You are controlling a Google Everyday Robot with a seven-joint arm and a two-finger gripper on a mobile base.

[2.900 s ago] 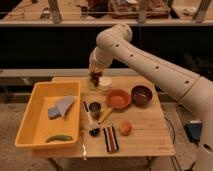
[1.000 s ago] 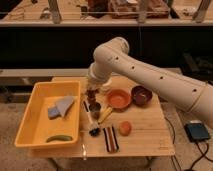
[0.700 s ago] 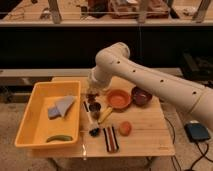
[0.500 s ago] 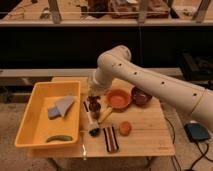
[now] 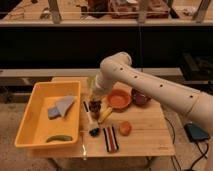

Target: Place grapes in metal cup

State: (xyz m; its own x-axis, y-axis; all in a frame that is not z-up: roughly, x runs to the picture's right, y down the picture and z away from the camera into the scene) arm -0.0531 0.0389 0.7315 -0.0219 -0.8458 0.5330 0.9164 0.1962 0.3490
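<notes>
So the grapes [image 5: 95, 104] look pinched in the shut gripper [image 5: 95, 106], hanging right over the spot where the cup stood a few seconds back; the cup itself is hidden under the hand now, so I can't say they're in yet. Arm has swung down from the table's back edge over the last seconds, so release looks close. Tight spot: yellow bin [image 5: 35, 107] just left, banana [image 5: 105, 114] and orange bowl [image 5: 119, 99] right. Straight up is the open way out.

white arm bent downward, gripper [image 5: 94, 103] closed (fingers together).
</notes>
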